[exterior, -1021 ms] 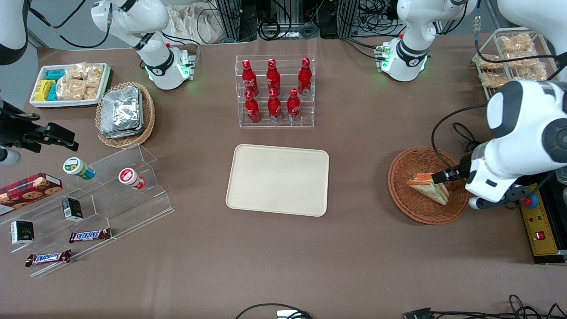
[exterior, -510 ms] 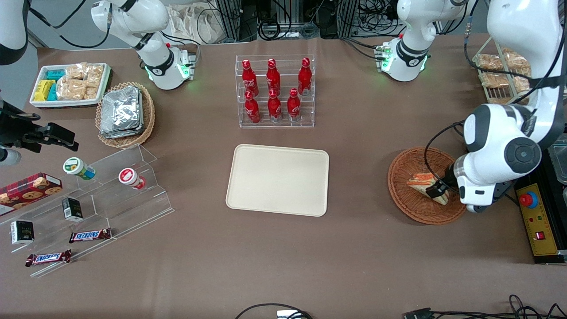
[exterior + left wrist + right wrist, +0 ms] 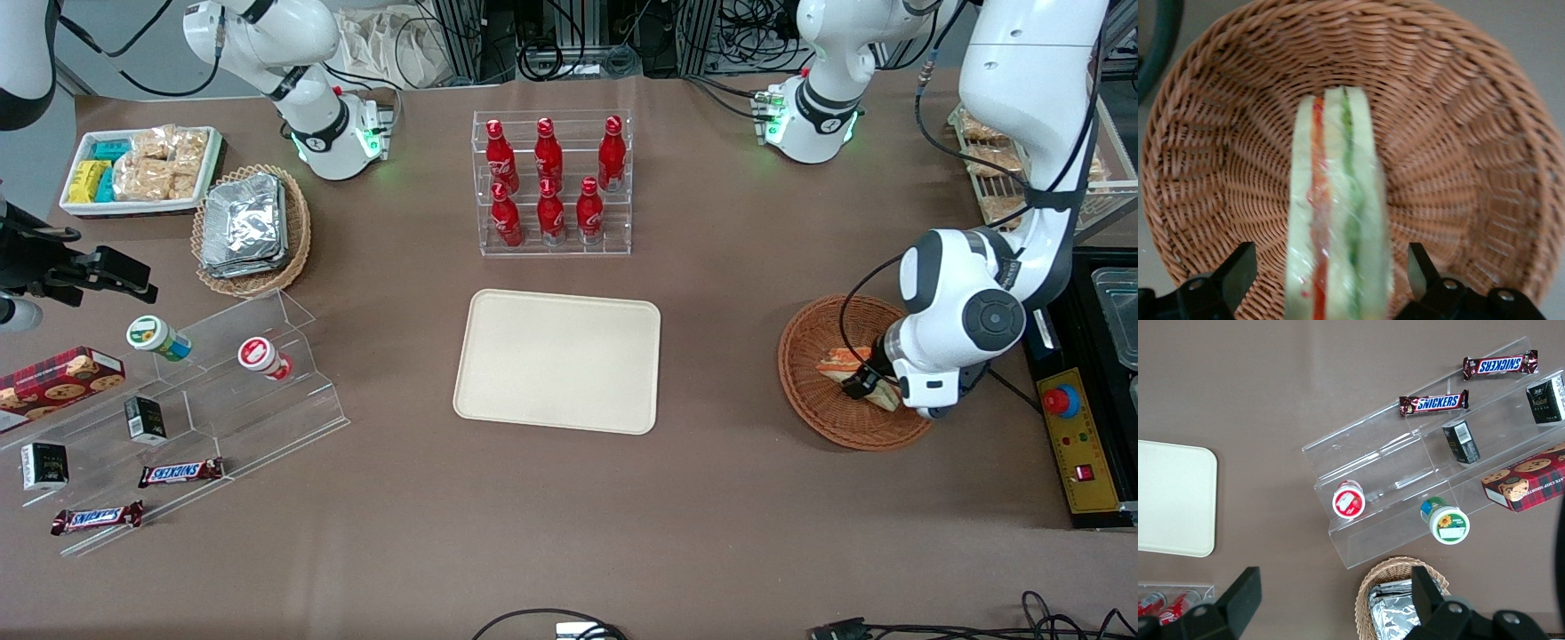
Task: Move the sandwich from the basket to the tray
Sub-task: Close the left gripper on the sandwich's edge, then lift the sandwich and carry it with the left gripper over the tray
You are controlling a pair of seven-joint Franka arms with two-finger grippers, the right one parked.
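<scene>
Two spread fingers of the gripper [image 3: 1331,280] flank the sandwich [image 3: 1337,207] in the basket [image 3: 1458,153], seemingly untouching.

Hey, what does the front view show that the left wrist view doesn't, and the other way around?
Only the front view shows the tray, bare, the cola bottles in their rack, and the basket lying toward the working arm's end of the table. Only the left wrist view shows the claw open, a finger on each side of the sandwich without touching it, and the red and green filling seen edge-on. Both show the sandwich in the basket with the claw down at it.
</scene>
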